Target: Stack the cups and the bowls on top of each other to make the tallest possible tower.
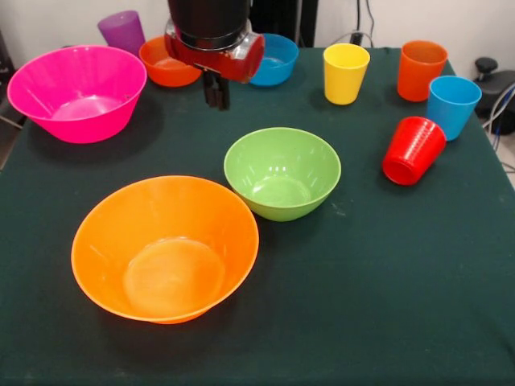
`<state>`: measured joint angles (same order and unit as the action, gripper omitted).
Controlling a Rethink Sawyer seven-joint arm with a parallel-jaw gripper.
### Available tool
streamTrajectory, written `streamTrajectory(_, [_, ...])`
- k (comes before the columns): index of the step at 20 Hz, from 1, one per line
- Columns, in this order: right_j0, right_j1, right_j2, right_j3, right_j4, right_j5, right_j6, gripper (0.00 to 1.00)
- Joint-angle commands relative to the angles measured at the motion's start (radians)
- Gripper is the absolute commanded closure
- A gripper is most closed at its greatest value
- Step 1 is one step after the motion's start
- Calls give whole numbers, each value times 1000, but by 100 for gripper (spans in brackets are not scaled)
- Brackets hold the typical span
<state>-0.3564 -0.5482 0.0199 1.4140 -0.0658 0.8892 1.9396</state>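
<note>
Nothing is stacked; every piece but the red cup stands upright on the dark green table (362, 305). The large yellow-orange bowl (165, 245) is front left, the lime green bowl (282, 170) is in the middle and the pink bowl (76, 92) is at the left. The small orange bowl (165, 64) and small blue bowl (278, 60) sit at the far side. My gripper (216, 92) hangs between those two, fingers together and empty. The purple cup (122, 30) is far left. The yellow cup (346, 72), orange cup (421, 70) and light blue cup (452, 104) stand at the right. The red cup (413, 150) lies tilted against the blue one.
The table's right edge runs close behind the blue cup, with cables and a dark object (492, 76) beyond it.
</note>
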Motion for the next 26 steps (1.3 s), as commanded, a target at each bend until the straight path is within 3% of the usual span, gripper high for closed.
streamTrajectory(1, [-27, 32, 113, 54, -96, -64, -173, 100])
streamTrajectory(6, [-57, -15, 129, 117, -133, -117, -192, 100])
streamTrajectory(18, [-109, -76, 152, 295, -173, -279, -104, 100])
streamTrajectory(23, [-109, -68, 148, 329, -193, -346, -69, 100])
streamTrajectory(26, [-103, -42, 153, 294, -196, -329, -75, 100])
